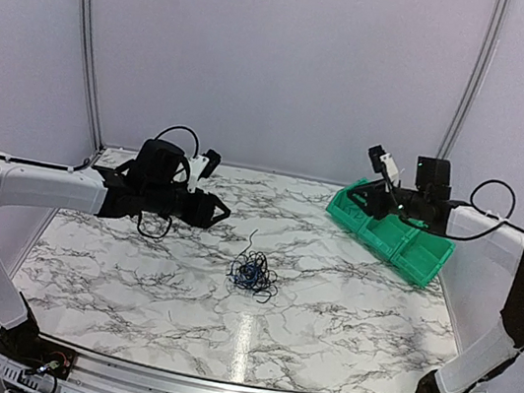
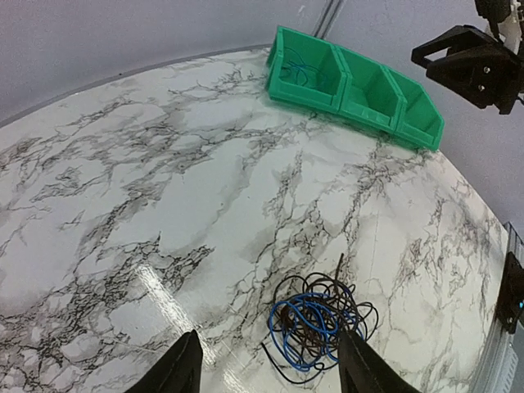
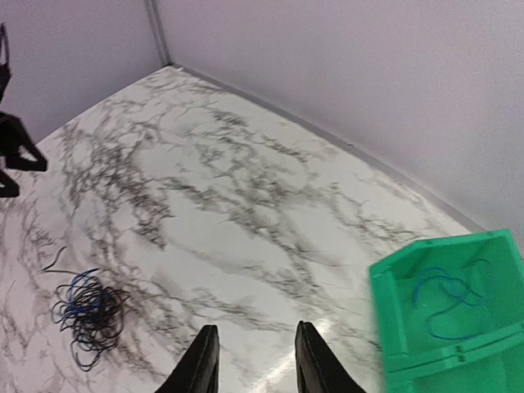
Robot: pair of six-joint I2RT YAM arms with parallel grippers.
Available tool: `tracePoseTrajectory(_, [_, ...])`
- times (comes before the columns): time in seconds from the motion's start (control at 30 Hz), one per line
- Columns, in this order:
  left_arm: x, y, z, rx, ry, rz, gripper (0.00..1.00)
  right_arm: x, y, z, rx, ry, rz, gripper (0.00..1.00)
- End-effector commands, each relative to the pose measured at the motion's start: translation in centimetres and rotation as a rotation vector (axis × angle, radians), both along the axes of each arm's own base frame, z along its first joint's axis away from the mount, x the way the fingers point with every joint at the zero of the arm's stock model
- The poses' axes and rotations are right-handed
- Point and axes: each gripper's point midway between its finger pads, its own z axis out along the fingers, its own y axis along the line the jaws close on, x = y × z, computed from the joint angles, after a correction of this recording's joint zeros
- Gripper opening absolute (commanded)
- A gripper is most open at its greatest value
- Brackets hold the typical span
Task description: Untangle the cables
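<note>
Marble-print tabletop [image 1: 131, 266] with plain lilac walls [image 1: 283, 60] on the far side and both flanks, so that's the whole arena.

The cables [image 1: 253, 275] sit as one small wad pretty much dead centre, blue loops mixed into black ones, nothing touching them.

Over at the far right there's a green bin [image 1: 404, 247], and one blue wire [image 3: 442, 299] lies in its left-end compartment. The right gripper [image 3: 250, 360] hangs up near that end of the bin, fingers parted with only bare marble between them. The left gripper [image 2: 270, 372] hovers left of the wad and a bit farther back, spread wide, also empty.

My read: one strand is sorted and it's time for the next pick. That calls for dropping down on the wad and pinching a single strand, not a bunch. A black tail [image 2: 338, 266] pokes out the far side, which looks like the easiest thing to grab. The other arm probably needs to pin the rest so the wad doesn't lift whole.

Room-wise it's comfy, with open marble all round the wad. The tight spots are the bin's rim and the right wall on the carry over there.
</note>
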Motion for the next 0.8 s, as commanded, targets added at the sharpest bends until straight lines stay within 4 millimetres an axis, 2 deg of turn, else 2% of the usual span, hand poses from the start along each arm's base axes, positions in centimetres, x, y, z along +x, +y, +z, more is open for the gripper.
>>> tracePoseTrajectory(0.0, [-3.3,-2.4,-0.6,0.010,-0.074,-0.249,0.58,-6.5,7.7,-1.8,0.012,-0.068,0.324,0.33])
tracePoseTrajectory(0.07, [-5.0,-3.2,-2.0,0.062,-0.118,-0.328,0.58,-8.6,9.7,-2.9,0.045,-0.049,0.391,0.33])
tracePoseTrajectory(0.13, [-6.6,-3.9,-3.4,0.104,-0.160,-0.393,0.58,-9.8,10.8,-3.8,0.086,-0.019,0.444,0.33])
tracePoseTrajectory(0.23, [-7.9,-4.9,-5.3,0.142,-0.168,-0.448,0.56,-10.3,11.7,-6.6,0.081,0.059,0.482,0.32])
tracePoseTrajectory(0.3, [-8.0,-5.5,-5.8,0.159,-0.163,-0.436,0.55,-10.5,12.3,-7.9,0.103,0.124,0.501,0.32])
tracePoseTrajectory(0.4, [-7.9,-5.7,-6.2,0.180,-0.160,-0.402,0.55,-11.2,14.1,-8.3,0.115,0.159,0.561,0.39])
tracePoseTrajectory(0.5, [-7.8,-5.5,-6.9,0.200,-0.146,-0.373,0.55,-11.7,16.7,-7.9,0.123,0.223,0.612,0.54])
tracePoseTrajectory(0.6, [-7.0,-4.9,-6.6,0.201,-0.128,-0.295,0.54,-11.3,18.9,-7.8,0.164,0.336,0.630,0.56])
tracePoseTrajectory(0.7, [-4.6,-2.8,-4.5,0.162,-0.133,-0.035,0.54,-10.7,20.7,-8.4,0.185,0.414,0.627,0.56])
tracePoseTrajectory(0.77, [-4.1,-1.6,-3.3,0.151,-0.164,0.059,0.56,-10.7,21.5,-9.4,0.177,0.467,0.638,0.60])
